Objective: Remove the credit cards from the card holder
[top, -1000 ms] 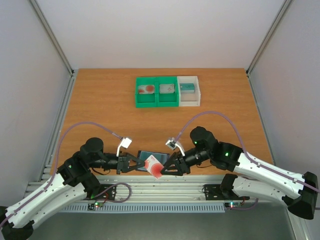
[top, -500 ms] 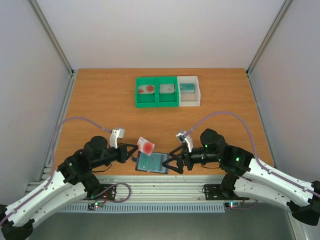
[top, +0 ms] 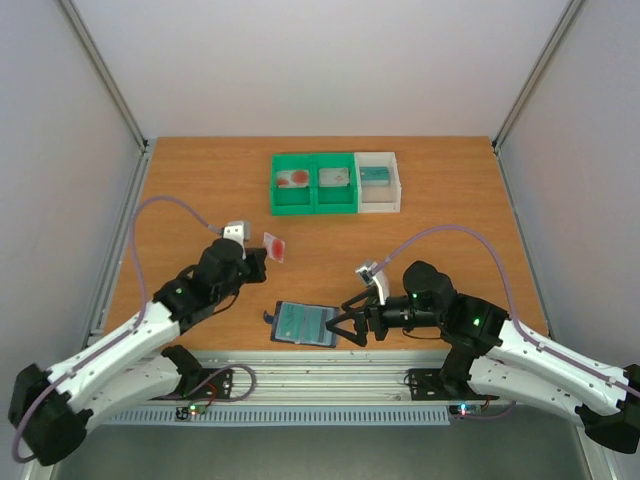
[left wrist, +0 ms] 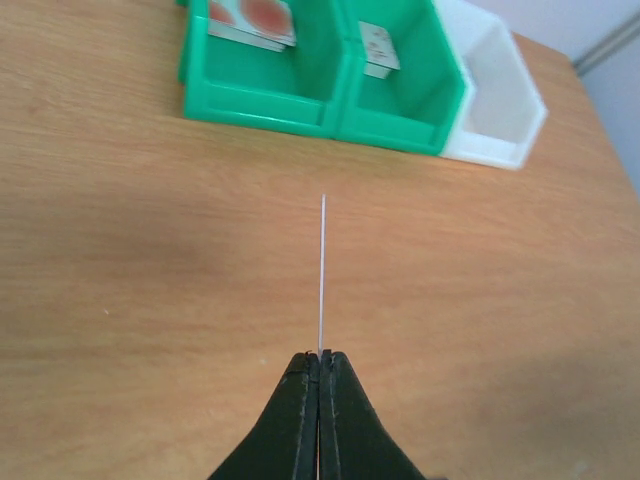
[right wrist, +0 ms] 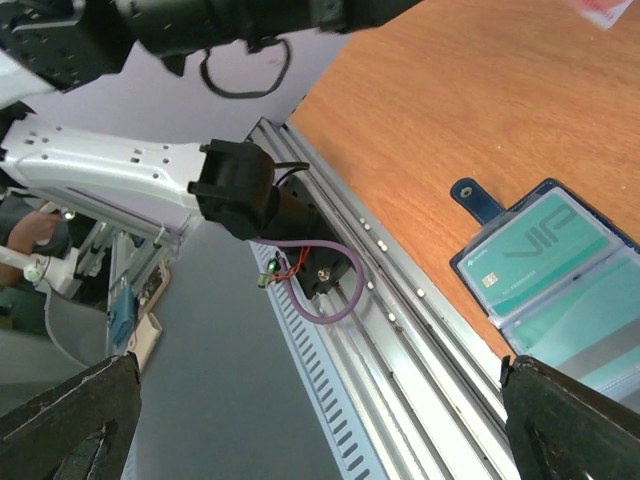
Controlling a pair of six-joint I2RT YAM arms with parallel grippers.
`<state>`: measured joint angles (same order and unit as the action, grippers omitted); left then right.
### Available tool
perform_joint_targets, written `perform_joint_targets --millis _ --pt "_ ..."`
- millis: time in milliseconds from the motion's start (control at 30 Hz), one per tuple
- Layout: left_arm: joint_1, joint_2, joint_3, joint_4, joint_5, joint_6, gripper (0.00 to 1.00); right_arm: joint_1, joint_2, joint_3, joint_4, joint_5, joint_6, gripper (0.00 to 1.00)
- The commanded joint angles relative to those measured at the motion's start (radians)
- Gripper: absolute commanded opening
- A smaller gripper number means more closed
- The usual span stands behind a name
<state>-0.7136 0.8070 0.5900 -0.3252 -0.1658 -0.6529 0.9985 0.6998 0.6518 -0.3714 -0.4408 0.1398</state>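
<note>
Credit card [top: 274, 247], pale with a red blotch, is pinched by the closed left gripper [top: 262, 252]; the right gripper [top: 346, 328] gapes wide, empty. The left green bin [top: 278, 205] holds a red-blotched card [top: 293, 179], the middle green bin [top: 336, 207] a grey card [top: 333, 177], the white bin [top: 380, 207] a teal card [top: 374, 176]. The open card holder [top: 303, 324], teal cards [right wrist: 533, 258] inside, lies just beside the right gripper, well apart from the left.

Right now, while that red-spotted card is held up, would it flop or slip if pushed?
Probably stiff: the card juts out straight, gripped only at one end. Likely very light, being edge-thin. It may pivot or slip, since little of it is gripped.
</note>
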Motion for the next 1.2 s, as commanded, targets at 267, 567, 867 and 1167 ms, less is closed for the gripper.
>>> perform_joint_targets --millis 267,567,867,1167 --pt "0.192 0.423 0.167 0.475 -0.022 0.034 0.0 0.003 0.007 0.024 0.0 -0.016 -0.003 0.98" --pt "0.305 0.698 0.347 0.561 0.141 0.004 0.0 0.003 0.014 0.051 -0.046 0.031 -0.001 0.98" --pt "0.368 0.847 0.421 0.628 0.19 -0.006 0.0 0.003 0.028 0.053 -0.054 0.058 0.0 0.99" --pt "0.375 1.022 0.572 0.589 0.184 0.027 0.0 0.003 0.041 0.06 -0.074 0.084 0.011 0.98"
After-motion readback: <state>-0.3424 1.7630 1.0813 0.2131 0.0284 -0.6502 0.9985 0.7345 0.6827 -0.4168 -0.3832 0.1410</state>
